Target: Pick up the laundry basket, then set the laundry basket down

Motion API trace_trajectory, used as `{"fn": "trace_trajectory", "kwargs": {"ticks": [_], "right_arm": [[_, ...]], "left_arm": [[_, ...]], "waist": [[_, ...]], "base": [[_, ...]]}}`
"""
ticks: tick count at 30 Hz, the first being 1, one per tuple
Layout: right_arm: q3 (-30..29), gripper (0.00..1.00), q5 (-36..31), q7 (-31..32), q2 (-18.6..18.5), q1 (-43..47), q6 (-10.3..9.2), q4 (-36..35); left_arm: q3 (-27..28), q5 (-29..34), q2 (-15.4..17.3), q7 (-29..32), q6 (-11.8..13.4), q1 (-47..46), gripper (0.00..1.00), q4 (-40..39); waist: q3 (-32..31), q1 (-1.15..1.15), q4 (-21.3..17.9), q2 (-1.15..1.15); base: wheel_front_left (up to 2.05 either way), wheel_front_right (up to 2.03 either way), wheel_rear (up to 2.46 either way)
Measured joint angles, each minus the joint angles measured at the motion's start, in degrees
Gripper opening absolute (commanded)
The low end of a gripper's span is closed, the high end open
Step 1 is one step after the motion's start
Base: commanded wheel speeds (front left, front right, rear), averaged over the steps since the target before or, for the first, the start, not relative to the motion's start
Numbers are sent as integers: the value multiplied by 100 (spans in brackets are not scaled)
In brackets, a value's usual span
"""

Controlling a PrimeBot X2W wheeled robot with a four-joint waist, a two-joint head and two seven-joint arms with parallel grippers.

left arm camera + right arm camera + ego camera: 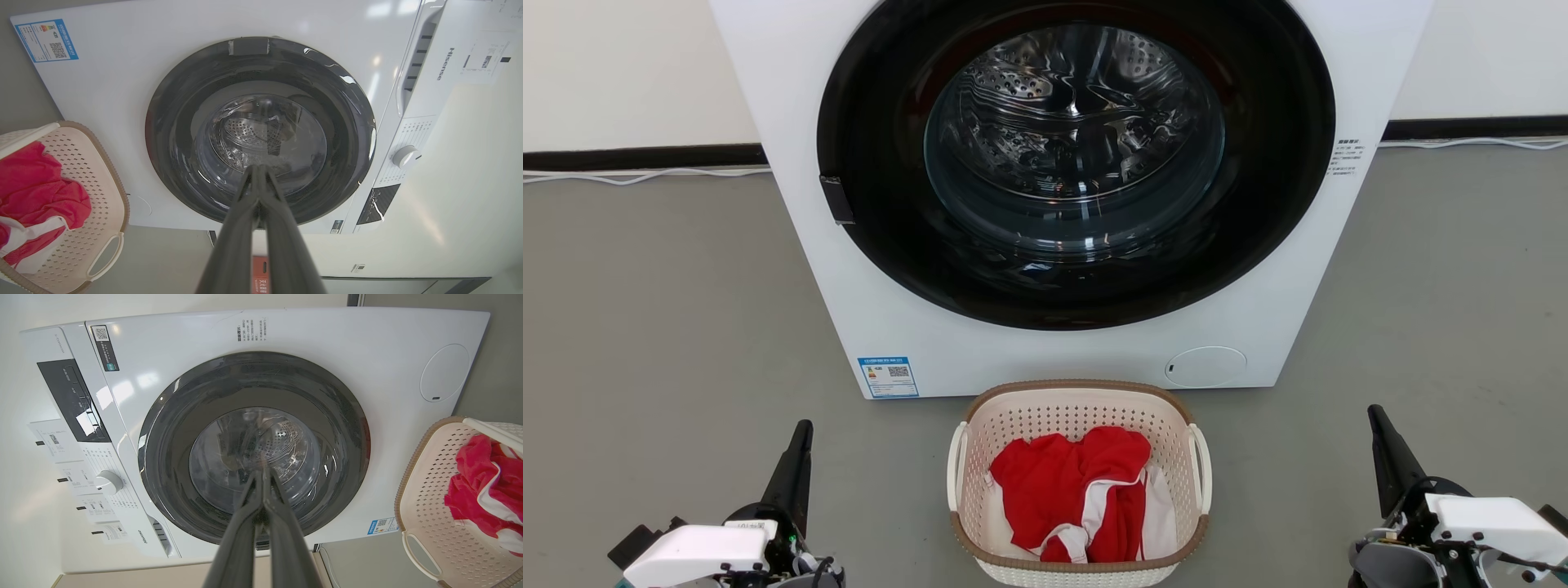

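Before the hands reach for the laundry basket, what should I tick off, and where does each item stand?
1. laundry basket upright on the floor: ok.
2. loop handles free of the red garment: ok.
3. left hand and right hand open for a grasp: not ok, both shut.
4. Both hands empty: ok.
5. washing machine door closed: ok.
6. Load weight: cannot tell.

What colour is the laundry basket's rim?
Brown, with a woven look, around the cream-white laundry basket; the head view shows it best.
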Motion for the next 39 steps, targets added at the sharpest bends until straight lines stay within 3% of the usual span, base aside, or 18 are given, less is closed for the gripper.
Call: {"fn": "trace_trajectory", "kwargs": {"ticks": [14,15,27,39], "right_arm": [[0,0,0,1,0,0,0,0],[3,100,-2,0,2,15,0,21],[63,100,-45,-110,65,255,-8,204],[109,100,-733,-314,64,255,-8,167]], "left_arm": [[0,0,0,0,0,0,0,0],[-2,0,-3,-3,1,10,100,24],[-103,4,-53,-166,9,272,100,322],[-182,360,-47,-348,9,271,100,446]], "waist": [[0,0,0,0],[0,0,0,0],[8,2,16,0],[8,1,41,0]], "base": [[0,0,0],[0,0,0],[0,0,0],[0,0,0]]}}
